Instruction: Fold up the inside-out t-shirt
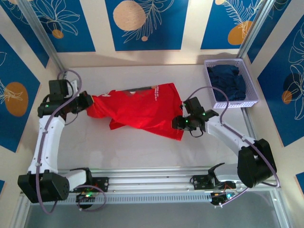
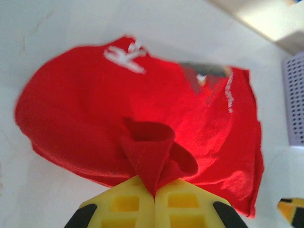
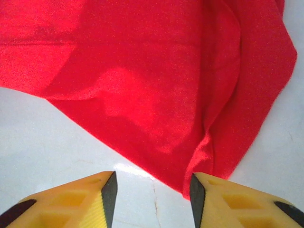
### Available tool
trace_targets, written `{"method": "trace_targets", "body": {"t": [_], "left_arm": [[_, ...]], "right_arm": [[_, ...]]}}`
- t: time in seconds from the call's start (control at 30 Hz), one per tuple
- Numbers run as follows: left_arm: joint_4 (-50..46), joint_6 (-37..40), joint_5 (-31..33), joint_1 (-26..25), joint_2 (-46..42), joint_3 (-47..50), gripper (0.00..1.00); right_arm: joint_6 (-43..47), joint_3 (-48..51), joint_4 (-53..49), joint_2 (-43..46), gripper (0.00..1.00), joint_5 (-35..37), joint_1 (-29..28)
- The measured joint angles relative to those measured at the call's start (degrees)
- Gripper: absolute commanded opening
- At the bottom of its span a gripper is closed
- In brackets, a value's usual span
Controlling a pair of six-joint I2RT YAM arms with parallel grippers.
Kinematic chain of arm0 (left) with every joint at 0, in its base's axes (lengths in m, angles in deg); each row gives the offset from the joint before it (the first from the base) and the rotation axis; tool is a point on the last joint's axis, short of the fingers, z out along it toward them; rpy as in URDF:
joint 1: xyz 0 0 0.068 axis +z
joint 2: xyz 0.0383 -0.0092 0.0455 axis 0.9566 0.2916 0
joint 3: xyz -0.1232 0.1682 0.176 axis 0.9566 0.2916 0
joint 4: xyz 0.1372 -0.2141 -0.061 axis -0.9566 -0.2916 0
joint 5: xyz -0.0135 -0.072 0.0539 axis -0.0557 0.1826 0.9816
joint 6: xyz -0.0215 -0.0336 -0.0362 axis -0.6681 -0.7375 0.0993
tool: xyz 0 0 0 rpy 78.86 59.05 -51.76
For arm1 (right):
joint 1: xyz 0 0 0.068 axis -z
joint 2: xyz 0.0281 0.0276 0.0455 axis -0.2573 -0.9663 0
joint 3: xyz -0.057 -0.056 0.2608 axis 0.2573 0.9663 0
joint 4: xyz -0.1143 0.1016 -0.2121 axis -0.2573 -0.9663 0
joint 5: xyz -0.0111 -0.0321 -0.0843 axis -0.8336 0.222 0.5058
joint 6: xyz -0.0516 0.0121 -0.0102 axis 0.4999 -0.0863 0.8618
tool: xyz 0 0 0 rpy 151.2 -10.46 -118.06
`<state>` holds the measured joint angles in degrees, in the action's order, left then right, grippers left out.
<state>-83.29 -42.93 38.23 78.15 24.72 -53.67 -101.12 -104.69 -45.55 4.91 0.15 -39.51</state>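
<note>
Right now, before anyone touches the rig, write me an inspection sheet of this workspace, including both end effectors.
Surface: white table, bare around the cloth.
Job's things: red t-shirt, crumpled mid-table, white lettering showing.
Clutter: lavender basket at far right, navy garment inside.
End effectors: left end effector shut on a t-shirt bunch; right end effector open at its hem.
Cables: light purple cables looping along both arms.
Surroundings: blue and cream leaf-print walls.

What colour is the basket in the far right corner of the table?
Pale lilac, with latticed plastic walls. The basket shows best in the top external view.
</note>
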Motion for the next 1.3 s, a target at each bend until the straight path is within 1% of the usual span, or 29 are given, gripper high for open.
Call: {"method": "trace_targets", "body": {"t": [0.1,0.27,0.37,0.6,0.7,0.8,1.03,1.17,1.3], "left_arm": [[1.38,-0.02,-0.04,0.02,-0.44,3.32,0.0],[3.8,0.0,-0.39,0.02,-1.62,4.7,0.0],[5.14,0.0,-0.74,0.02,-2.14,5.38,0.0],[6.1,0.0,-1.14,0.04,-2.29,6.23,0.0],[6.29,0.02,-1.2,0.02,-2.32,6.27,0.0],[6.45,0.02,-1.2,0.04,-2.32,6.49,0.0],[6.6,0.02,-1.25,0.02,-2.32,6.62,0.0],[6.88,0.44,-1.25,0.04,-2.32,6.62,0.0],[7.13,0.92,-1.25,0.02,-2.32,6.69,0.0]], "right_arm": [[0.02,-2.86,1.99,-3.78,0.49,0.24,0.48],[0.48,-3.67,3.26,-8.59,0.48,0.46,2.84],[1.07,-4.37,3.32,-11.34,0.46,0.28,4.2],[2.43,-10.19,5.57,-19.3,0.4,-1.16,6.71],[2.78,-12.52,6.27,-21.99,0.37,-1.99,7.06],[3.08,-14.4,6.38,-24.61,0.36,-1.99,7.06],[4.59,-14.6,5.92,-25.29,0.32,0.46,7.19],[5.44,-14.6,5.75,-25.27,0.27,1.75,7.5],[6.54,-14.84,4.94,-25.29,0.26,2.89,7.58]]}}
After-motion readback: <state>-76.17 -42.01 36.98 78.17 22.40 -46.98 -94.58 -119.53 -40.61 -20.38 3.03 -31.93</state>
